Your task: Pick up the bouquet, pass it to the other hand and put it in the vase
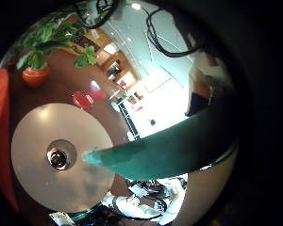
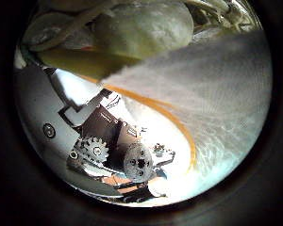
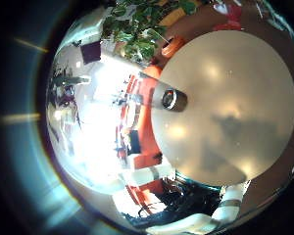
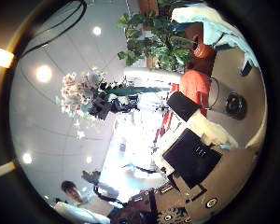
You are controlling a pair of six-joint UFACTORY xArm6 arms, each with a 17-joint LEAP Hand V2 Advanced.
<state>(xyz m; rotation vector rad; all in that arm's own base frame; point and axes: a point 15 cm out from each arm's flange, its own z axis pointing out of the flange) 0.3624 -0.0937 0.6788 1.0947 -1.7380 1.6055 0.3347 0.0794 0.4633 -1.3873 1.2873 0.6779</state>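
Bouquet (image 4: pixel 79 98) up in the air, stem clamped in curled fingers of left hand (image 4: pixel 117 99); wrap pressed close against that palm. Right hand (image 4: pixel 191 149) empty, well apart from bouquet; finger pose: cannot tell. Vase (image 3: pixel 171 98) standing on round table (image 3: pixel 230 117).

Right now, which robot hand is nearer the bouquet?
Left. The bouquet fills the left robot hand's palm view, right against it; the right robot hand sees it well apart.

Each hand (image 2: pixel 118 155) has black-and-white blocky parts with gears.
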